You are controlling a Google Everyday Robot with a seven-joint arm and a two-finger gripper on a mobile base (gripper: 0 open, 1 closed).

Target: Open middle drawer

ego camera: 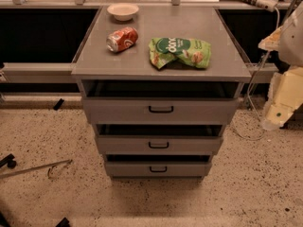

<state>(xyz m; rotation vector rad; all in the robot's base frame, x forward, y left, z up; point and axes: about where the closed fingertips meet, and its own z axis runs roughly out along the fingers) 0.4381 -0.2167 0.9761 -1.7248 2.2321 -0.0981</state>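
A grey metal cabinet (161, 56) with three stacked drawers stands in the middle of the camera view. The middle drawer (189, 145) has a flat grey front and a small black bar handle (158, 145), with a dark gap above the front. The taller top drawer (199, 111) is above it and the bottom drawer (184, 169) below it. My gripper (277, 110), cream-coloured on the white arm, hangs at the right edge, well to the right of the cabinet and higher than its top, touching nothing.
On the cabinet top lie a red soda can (122, 39) on its side, a green chip bag (180, 52) and a white bowl (123, 11). The floor is speckled terrazzo. A thin metal rod (35, 168) lies on the floor at left. Cables hang at right.
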